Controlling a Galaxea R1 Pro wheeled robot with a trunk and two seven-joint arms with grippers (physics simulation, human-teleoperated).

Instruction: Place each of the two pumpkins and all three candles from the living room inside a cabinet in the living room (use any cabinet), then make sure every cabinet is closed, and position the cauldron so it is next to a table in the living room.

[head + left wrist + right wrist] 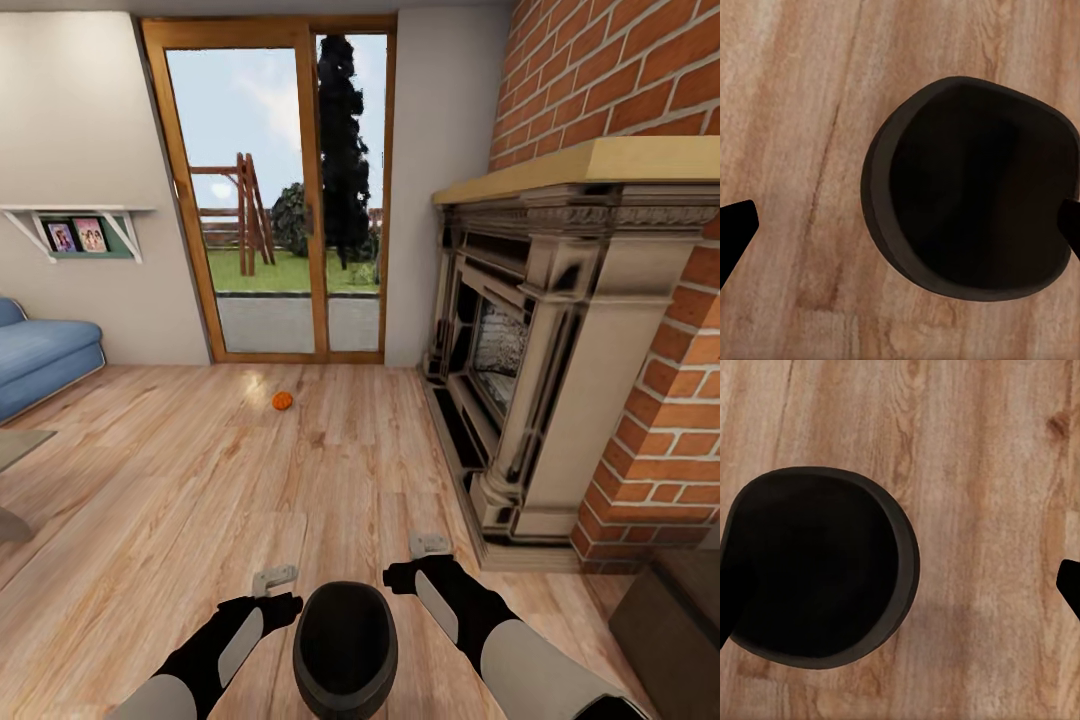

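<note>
A wood plank floor (180, 500) runs to a glass sliding door (280, 190) with a garden behind it. On the right, an ornate fireplace (540, 370) sits in a red brick wall (620, 70). A blue sofa (40, 355) stands at left, under a wall shelf (80, 225) holding framed photos (77, 237).

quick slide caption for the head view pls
Round matte black cauldron between both arms, small orange pumpkin on wood floor ahead.

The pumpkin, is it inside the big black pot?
No, the pumpkin lies on the wooden floor far off near the glass door, while the cauldron sits between the robot's arms.
</note>
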